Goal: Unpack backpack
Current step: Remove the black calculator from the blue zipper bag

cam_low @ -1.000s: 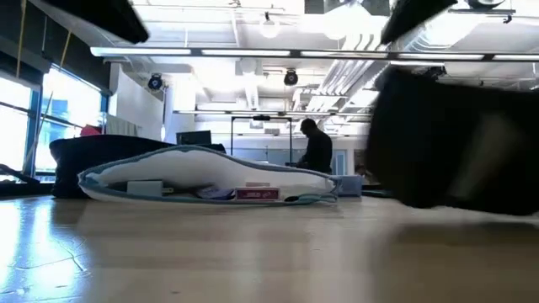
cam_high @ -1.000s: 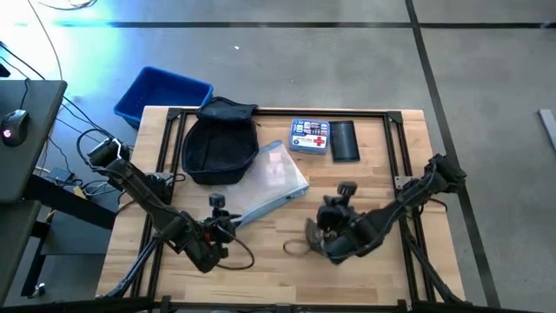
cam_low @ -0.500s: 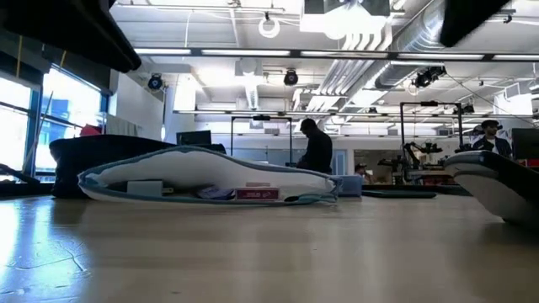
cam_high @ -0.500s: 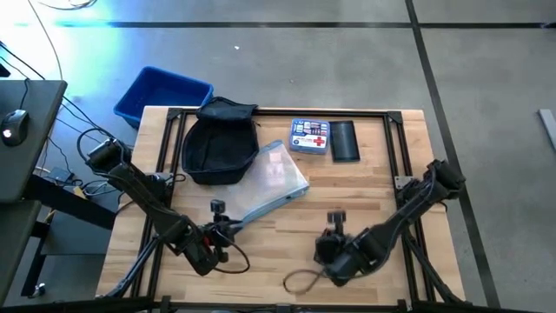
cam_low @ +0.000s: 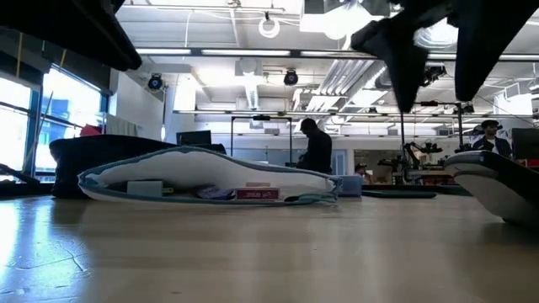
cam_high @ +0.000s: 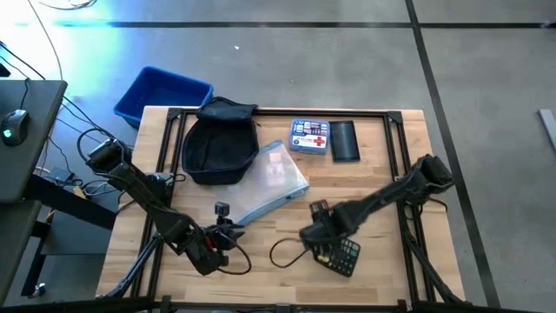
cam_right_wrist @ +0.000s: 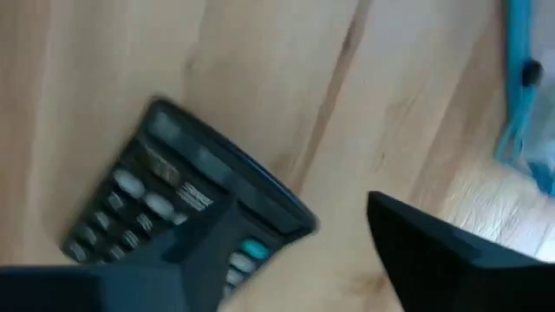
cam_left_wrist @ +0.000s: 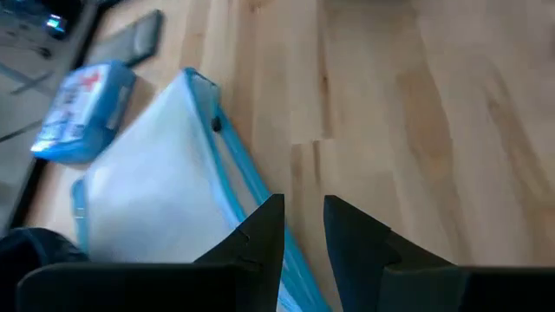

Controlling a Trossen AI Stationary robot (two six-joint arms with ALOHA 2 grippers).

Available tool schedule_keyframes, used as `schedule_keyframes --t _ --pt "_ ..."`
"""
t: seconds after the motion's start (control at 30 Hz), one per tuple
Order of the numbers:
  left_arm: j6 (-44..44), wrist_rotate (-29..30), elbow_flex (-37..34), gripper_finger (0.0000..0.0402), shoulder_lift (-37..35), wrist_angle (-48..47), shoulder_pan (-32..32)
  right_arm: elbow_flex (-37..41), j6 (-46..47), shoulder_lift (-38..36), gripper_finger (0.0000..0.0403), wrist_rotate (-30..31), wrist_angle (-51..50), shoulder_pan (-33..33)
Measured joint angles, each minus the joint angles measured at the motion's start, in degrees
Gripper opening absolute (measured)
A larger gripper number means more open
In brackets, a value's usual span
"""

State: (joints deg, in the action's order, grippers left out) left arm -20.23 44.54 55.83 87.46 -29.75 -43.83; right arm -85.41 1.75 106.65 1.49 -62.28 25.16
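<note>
Right gripper (cam_high: 323, 252) shifted — calculator (cam_high: 340, 256) released, backpack (cam_high: 219, 144) lengthwise front-to-back.

Dark navy-black soft backpack (cam_high: 221, 143), rounded oval, lying flat and gaping open, at the table's far left edge

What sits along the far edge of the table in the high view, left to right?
Blue bin just off the table's corner → backpack → first-aid kit → black pouch. The clear zip pouch is left out: it overlaps the backpack's right side and lies nearer.
</note>
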Motion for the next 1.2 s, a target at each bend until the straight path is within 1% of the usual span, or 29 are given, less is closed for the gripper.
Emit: schedule_keyframes --t 0.07,0.13,0.27,0.4,0.5,0.6,0.73,0.8,0.9,1.03,1.07,1.13,1.2 --pt "-0.04 -1.17 0.0 0.0065 0.0 0.09 0.0 0.0 -7.36 1.09 0.0274 -2.76 0.69 -1.33" --pt "-0.01 -1.82 0.0 0.0065 0.0 0.1 0.0 0.0 -11.57 2.54 0.0277 -5.93 1.55 -2.39" --pt "0.44 -2.41 -0.01 0.0065 0.04 -0.05 0.0 0.0 -15.18 6.52 0.0265 -11.77 1.17 -3.54" --pt "1.14 -2.43 -0.02 0.0065 0.04 0.04 0.0 0.0 -18.18 9.91 0.0246 -12.94 2.01 -3.54" --pt "1.05 -2.45 -0.02 0.0065 0.09 0.04 0.0 -0.02 -19.19 12.21 0.0232 -15.64 1.87 -3.47" --pt "1.03 -2.45 -0.01 0.0065 0.09 0.03 0.0 0.08 -18.43 14.1 0.021 -16.59 1.37 -3.48" --pt "1.01 -2.43 -0.01 0.0065 0.11 0.02 0.0 -0.02 -17.25 14.45 0.015 -16.96 1.28 -3.5" --pt "1.0 -2.38 -0.02 0.0065 0.11 0.0 0.0 -0.07 -16.21 14.42 0.0118 -15.23 0.95 -3.49" --pt "0.92 -2.24 -0.02 0.0065 0.11 -0.01 0.02 -0.13 -10.19 14.38 0.0074 -11.43 -0.03 -3.85" --pt "0.87 -2.18 -0.02 0.0065 0.11 -0.02 0.09 -0.11 -5.56 13.75 0.0027 -9.16 1.15 -4.67" --pt "0.87 -2.17 -0.02 0.0065 0.11 -0.01 0.09 -0.08 -5.03 13.41 0.0017 -7.6 1.89 -4.65" --pt "0.85 -2.16 -0.02 0.0065 0.11 -0.01 0.09 -0.04 -4.48 12.85 0.0005 -3.16 4.08 -4.48" --pt "0.82 -2.15 -0.02 0.0065 0.11 -0.04 0.09 -0.02 -3.32 12.44 0.0004 1.5 6.56 -4.09"
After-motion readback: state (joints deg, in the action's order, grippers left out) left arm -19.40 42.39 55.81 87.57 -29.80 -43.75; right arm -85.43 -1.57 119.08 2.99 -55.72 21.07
